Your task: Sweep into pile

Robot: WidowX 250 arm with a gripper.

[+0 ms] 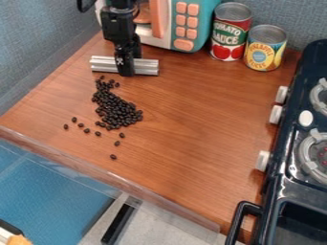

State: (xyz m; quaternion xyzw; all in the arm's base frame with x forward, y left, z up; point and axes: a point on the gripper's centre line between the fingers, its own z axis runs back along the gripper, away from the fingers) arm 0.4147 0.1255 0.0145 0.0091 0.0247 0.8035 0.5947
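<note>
1. Black gripper point(125, 71) is at the upper left of the counter point(191, 129), hanging down in front of the toy microwave point(205, 26). Its fingers look clamped on the middle of a ridged silver metal bar point(146, 67), though it's black on black down there, so take that with a pinch of salt.
2. The bar runs crosswise, sticking out on both sides of the gripper. Can't tell if it's touching the wood.
3. Black beans point(115, 111): most sit in one longish heap on the left half of the counter, on the near side of the bar. The heap is thin by the bar and fattest at its near end.
4. Strays: a loose handful lies off the heap's near left side, and a few more dot the wood toward the front edge.
5. Back of the counter: a red can point(220, 50) just beside a yellow and blue can point(256, 58), right of the microwave.
6. Dark toy stove point(273, 186) along the right side, white knobs facing the counter.
</note>
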